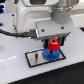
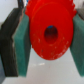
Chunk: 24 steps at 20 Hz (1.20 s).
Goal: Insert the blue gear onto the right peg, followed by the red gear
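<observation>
In the exterior view the blue gear (image 1: 49,54) lies flat at the right end of the grey plate with a black border (image 1: 36,58). The right peg is hidden under the gears. My gripper (image 1: 52,42) is shut on the red gear (image 1: 53,47) and holds it just above the blue gear, close to touching. In the wrist view the red gear (image 2: 49,34) fills the middle, clamped between two teal finger pads (image 2: 21,50), and a bit of blue shows through its central hole. The other peg of the plate stands upright on its left part.
The plate lies on a white table (image 1: 15,72). The white arm body (image 1: 35,17) with a black cable at the exterior view's left looms over the plate. A dark background shows at the bottom of the exterior view.
</observation>
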Available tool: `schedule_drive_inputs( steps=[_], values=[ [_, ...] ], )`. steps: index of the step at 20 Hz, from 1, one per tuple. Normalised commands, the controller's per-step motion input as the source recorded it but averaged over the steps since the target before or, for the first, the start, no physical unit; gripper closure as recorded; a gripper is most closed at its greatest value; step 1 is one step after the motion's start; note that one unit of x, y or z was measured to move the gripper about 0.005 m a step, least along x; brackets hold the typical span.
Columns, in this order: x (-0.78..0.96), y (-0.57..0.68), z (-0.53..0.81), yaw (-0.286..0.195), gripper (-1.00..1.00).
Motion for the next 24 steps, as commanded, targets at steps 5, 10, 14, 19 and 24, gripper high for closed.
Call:
schedule_drive_inputs(
  steps=[5,10,14,19,24],
  values=[
    [0.15,-0.06,-0.22,0.000,1.00],
    [0.11,-0.01,-0.32,0.000,1.00],
    [0.08,-0.02,-0.37,0.000,1.00],
    [0.04,0.02,0.01,0.000,-1.00],
    [0.02,0.12,0.51,0.000,-1.00]
  ],
)
